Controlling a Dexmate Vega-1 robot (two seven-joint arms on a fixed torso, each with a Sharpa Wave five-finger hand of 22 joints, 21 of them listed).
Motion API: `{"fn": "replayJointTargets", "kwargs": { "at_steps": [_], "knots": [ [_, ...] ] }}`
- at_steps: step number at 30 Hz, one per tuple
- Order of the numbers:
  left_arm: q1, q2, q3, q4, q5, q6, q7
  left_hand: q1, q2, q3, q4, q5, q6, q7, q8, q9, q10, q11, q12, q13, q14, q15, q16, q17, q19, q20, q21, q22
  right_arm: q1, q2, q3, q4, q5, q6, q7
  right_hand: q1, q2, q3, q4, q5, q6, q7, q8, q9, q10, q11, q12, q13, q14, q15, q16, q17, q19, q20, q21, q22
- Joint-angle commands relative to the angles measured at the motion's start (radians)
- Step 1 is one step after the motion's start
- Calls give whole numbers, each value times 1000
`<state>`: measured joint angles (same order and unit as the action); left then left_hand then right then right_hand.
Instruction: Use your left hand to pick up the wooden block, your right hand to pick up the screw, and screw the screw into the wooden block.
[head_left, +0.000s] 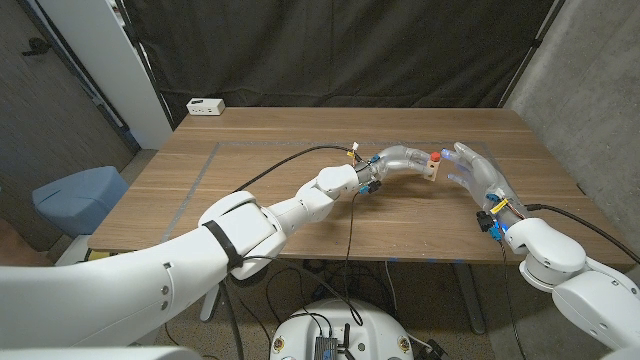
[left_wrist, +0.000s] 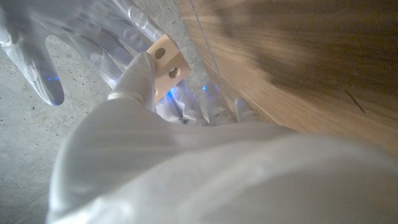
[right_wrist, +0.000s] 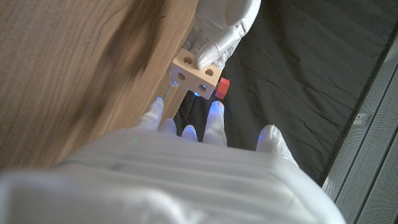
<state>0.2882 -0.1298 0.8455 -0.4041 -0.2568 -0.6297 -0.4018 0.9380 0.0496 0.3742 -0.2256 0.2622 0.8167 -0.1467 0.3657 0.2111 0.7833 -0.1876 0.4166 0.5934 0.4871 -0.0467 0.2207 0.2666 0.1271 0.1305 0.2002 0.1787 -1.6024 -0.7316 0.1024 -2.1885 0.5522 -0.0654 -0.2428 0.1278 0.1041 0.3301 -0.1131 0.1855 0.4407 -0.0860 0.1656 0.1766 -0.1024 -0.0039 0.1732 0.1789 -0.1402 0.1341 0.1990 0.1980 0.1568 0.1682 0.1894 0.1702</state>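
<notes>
left hand (head_left: 400, 160) pinches the wooden block (head_left: 432, 166) above the table (head_left: 150, 190); red screw (head_left: 435, 156) seated in the block; right hand (head_left: 478, 172) just beside the block, can't tell its grip; careless twisting could probably cross-thread it

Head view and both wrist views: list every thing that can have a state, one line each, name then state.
wooden block: lifted off the table, held by the left hand, holes showing.
screw: red head against the block, seemingly seated in it.
left hand: grips the wooden block.
right hand: fingers spread beside the block, holding nothing I can see.
white box: resting at the table's far left corner.
table: wooden, bearing the white box.
</notes>
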Motion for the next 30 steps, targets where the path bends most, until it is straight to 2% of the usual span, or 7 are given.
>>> {"fn": "replayJointTargets", "kwargs": {
  "at_steps": [1,14,20,30],
  "knots": [
    [6,1,-1,-9,6,-8,1,-74,85,68,72,6,72,27,7,6,7,-1,32,4,8,-57,4,5,3,5,6,4,9,-14,2,10,14,2,22,-6,-5,0,3,2,-11,-1,0,2,-15,3,0,3,-15,-1,-4,5,-10,3,-5,1],
    [-1,-9,0,4,7,10,7,-75,84,68,72,6,72,26,7,6,7,2,32,5,8,-58,3,5,3,5,6,4,18,-25,3,17,21,3,35,-9,-3,-1,5,2,-3,-4,12,2,-21,3,5,3,-21,0,-3,6,-17,9,-5,1],
    [-5,-12,1,9,6,19,9,-76,86,69,73,6,72,27,7,6,6,1,32,4,8,-57,3,5,3,6,6,4,20,-28,1,17,25,1,38,-8,0,0,5,3,29,-3,25,1,-15,-8,11,3,-20,0,-1,6,-19,9,-4,1],
    [-6,-11,0,12,2,24,5,-74,85,69,71,6,74,25,8,6,9,0,33,4,9,-58,4,5,3,6,6,4,22,-32,-4,11,24,-9,30,-8,1,0,6,3,52,4,31,1,-2,-21,17,2,-18,-3,2,6,-19,10,-3,1]
  ]
}}
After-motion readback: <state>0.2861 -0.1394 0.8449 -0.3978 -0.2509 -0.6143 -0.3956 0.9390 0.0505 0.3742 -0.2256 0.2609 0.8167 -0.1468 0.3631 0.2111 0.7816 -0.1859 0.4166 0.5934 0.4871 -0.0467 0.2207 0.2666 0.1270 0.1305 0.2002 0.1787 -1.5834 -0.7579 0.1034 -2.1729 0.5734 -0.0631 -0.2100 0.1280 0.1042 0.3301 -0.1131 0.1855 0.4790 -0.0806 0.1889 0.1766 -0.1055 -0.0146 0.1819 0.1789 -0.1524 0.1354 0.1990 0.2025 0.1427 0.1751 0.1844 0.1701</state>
